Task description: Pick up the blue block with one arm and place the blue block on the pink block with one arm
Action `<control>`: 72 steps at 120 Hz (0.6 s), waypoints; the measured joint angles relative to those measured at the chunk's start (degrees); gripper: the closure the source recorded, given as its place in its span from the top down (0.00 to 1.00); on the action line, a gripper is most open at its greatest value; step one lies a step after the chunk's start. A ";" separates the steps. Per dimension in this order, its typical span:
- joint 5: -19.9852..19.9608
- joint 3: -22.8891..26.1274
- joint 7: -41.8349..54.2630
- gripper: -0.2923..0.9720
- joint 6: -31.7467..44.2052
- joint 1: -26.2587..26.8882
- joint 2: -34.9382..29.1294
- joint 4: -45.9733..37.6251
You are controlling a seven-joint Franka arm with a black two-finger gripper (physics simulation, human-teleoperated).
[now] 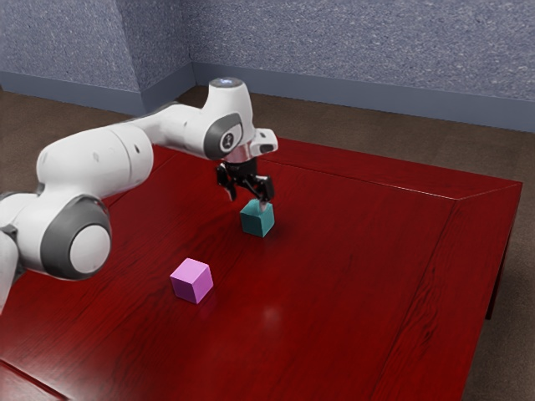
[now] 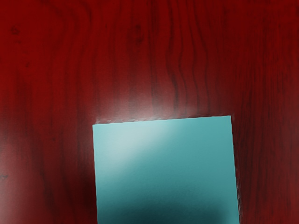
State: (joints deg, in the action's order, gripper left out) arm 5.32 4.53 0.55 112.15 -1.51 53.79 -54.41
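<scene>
Blue block [image 1: 257, 219] sits flat on the tabletop [image 1: 376, 251], apart from the pink block [image 1: 191, 280], behind it and toward the exterior view's right. The gripper [image 1: 247, 195] hangs just above it, fingers spread wide and holding nothing. It looks like a small rigid cube, probably light with smooth, slightly slippery faces, so pinch two opposite flat sides at mid-height, squarely.

A blue block [image 2: 163, 170] sits flat on the dark red wooden table [image 2: 140, 51], close under the camera, a pale gleam on the wood at its twelve o'clock edge, shadow toward six.
</scene>
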 joint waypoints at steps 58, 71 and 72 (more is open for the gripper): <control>-7.64 -1.20 -5.91 0.77 3.13 -0.58 0.15 -1.98; -7.67 -1.58 -6.27 0.77 2.63 -0.60 0.15 -2.26; -7.67 -1.58 -6.30 0.77 2.60 -0.60 0.15 -2.27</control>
State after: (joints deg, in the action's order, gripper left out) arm -2.35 2.95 -5.75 114.75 -2.11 53.93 -56.68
